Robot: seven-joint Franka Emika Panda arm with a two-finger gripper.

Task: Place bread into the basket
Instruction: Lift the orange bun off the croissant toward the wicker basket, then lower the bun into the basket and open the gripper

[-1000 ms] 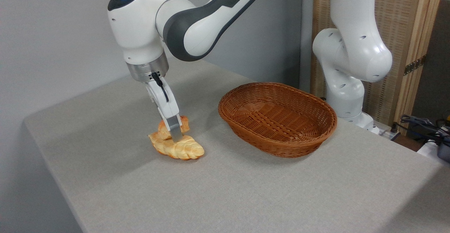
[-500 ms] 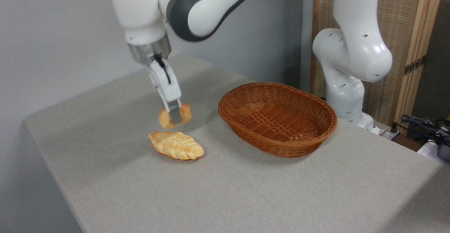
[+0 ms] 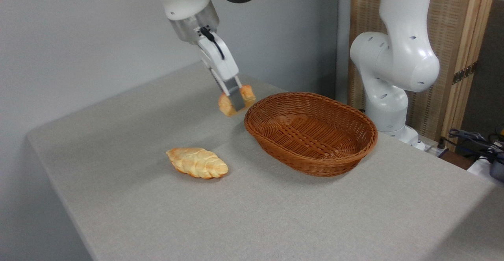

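Grey table (image 3: 275, 213): fingers (image 3: 236, 99) grip bread (image 3: 246, 93) beside basket (image 3: 311, 162) rim.

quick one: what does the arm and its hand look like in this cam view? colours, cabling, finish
The arm is glossy white with rounded joint housings dotted with small dark holes, and a dark grey panel on the upper link. A brushed silver metal ring sits at the wrist. The hand is slim and white, with a short black cable running down its face, ending in flat grey metal fingers.
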